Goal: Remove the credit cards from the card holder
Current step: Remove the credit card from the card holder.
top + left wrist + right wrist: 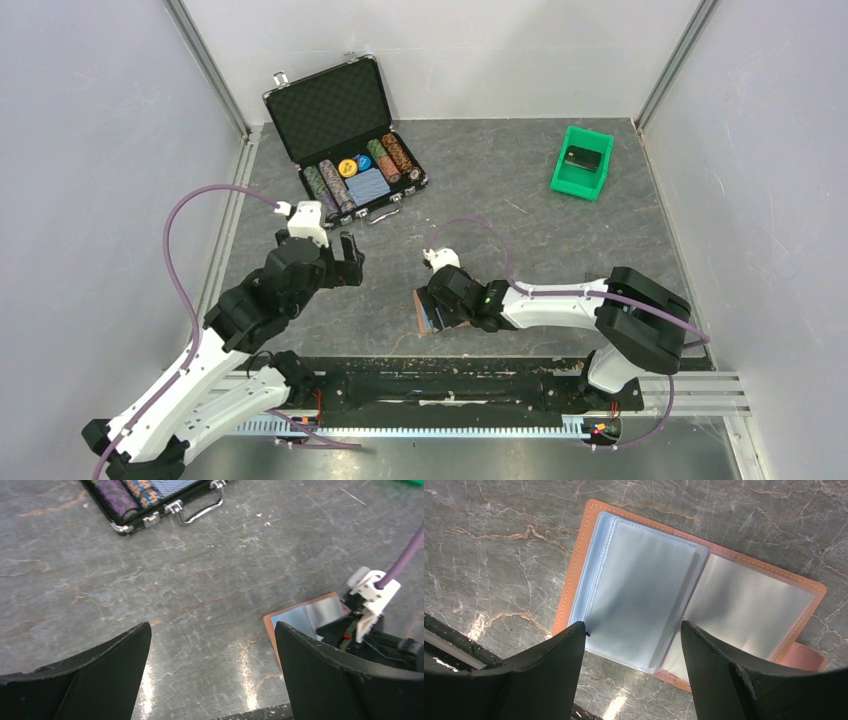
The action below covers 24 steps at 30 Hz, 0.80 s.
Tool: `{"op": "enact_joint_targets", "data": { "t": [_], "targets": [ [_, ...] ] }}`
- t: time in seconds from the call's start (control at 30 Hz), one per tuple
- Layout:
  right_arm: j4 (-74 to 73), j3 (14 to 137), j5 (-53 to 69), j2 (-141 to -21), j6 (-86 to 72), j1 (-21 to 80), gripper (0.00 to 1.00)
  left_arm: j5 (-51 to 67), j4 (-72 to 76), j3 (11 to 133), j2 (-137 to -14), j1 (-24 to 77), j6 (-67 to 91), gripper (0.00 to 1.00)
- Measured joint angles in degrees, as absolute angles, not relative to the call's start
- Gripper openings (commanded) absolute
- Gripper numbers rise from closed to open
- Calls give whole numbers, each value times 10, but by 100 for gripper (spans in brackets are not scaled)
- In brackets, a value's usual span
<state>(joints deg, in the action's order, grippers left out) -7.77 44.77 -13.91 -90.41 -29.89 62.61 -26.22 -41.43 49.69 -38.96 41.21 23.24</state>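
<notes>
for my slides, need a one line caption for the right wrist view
Open right end effector over the brown card holder, unfolded on the grey table, clear sleeves showing

free table (500, 190) between case (330, 110) and card holder (649, 590)

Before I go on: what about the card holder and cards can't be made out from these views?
- Top view: card holder mostly hidden under the right arm.
- Right wrist view: sleeves cloudy, glare; cards inside cannot be told.
- Left wrist view: holder partly behind that arm.
- Top view: dark item in green bin too small to identify.
</notes>
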Motion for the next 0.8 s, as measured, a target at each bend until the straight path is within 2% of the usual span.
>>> {"op": "enact_joint_targets", "data": {
  "t": [0.17, 0.4, 0.5, 0.8],
  "targets": [
    [-76, 457, -158, -917, -303, 635, 69, -208, -402, 481, -393, 412, 288, 100],
    [-68, 463, -178, -924, -311, 639, 50, -175, -397, 432, -412, 412, 354, 100],
    [-60, 462, -178, -924, -318, 639, 44, -161, -396, 425, -431, 412, 374, 100],
    [-3, 416, -142, -902, -357, 635, 30, -99, -363, 386, -478, 412, 420, 89]
  ]
}}
